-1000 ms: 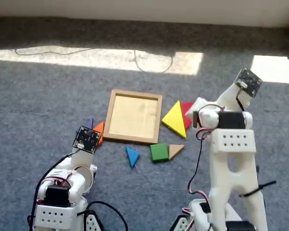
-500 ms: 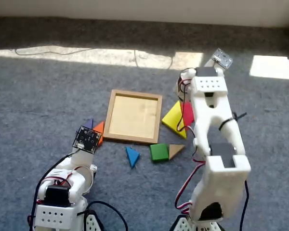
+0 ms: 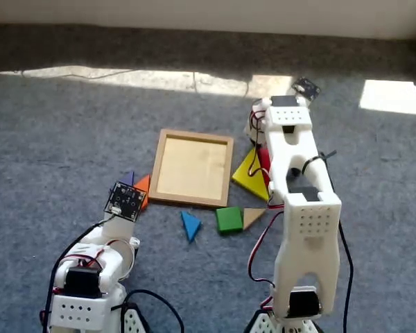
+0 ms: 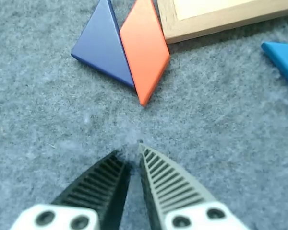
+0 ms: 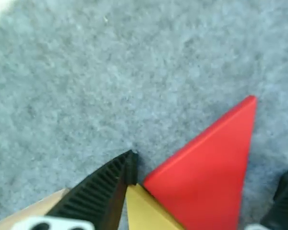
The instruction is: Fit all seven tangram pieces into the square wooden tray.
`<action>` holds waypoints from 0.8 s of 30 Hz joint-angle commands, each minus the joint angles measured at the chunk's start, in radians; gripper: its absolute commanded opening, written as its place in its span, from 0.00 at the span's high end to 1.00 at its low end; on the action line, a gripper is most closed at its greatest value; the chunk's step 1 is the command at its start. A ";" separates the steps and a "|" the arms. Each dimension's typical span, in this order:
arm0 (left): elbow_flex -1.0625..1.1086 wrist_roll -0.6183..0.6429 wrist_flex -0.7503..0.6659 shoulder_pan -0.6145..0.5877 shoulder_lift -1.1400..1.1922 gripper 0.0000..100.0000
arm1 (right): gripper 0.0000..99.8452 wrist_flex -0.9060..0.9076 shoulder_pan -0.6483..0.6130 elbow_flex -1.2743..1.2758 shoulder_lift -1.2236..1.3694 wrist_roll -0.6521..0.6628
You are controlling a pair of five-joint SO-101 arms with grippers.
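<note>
The square wooden tray (image 3: pixel 193 200) lies empty on the grey carpet. To its right are a yellow triangle (image 3: pixel 247 174) and a red triangle (image 3: pixel 264 161), partly under my right arm. My right gripper (image 5: pixel 209 167) is open, its fingers either side of the red triangle (image 5: pixel 216 158), with the yellow triangle's tip (image 5: pixel 144 211) beside it. In front of the tray lie a blue triangle (image 3: pixel 190 225), a green square (image 3: pixel 229 219) and a tan triangle (image 3: pixel 254 216). At the tray's left are an orange parallelogram (image 4: pixel 144 52) and a dark blue triangle (image 4: pixel 103 48). My left gripper (image 4: pixel 130 151) is shut and empty, just short of them.
Grey carpet surrounds the pieces, with sunlit patches (image 3: pixel 159 82) and a thin cable (image 3: pixel 208 94) behind the tray. The right arm's white body (image 3: pixel 301 208) stretches over the carpet right of the tray. The tray's corner (image 4: pixel 221 21) and the blue triangle (image 4: pixel 283 57) lie beyond the left gripper.
My right arm has swung from a raised, folded pose forward and down over the red and yellow triangles. The left arm and all pieces have stayed put.
</note>
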 commanded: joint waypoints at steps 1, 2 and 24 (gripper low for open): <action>0.021 0.008 0.002 -0.012 -0.033 0.99 | 0.61 -0.004 -0.007 -0.027 0.016 0.000; 0.021 0.008 0.002 -0.012 -0.033 0.99 | 0.63 -0.004 -0.005 -0.027 0.018 0.000; 0.021 0.008 0.002 -0.012 -0.033 0.99 | 0.71 0.317 0.156 -0.030 0.015 0.560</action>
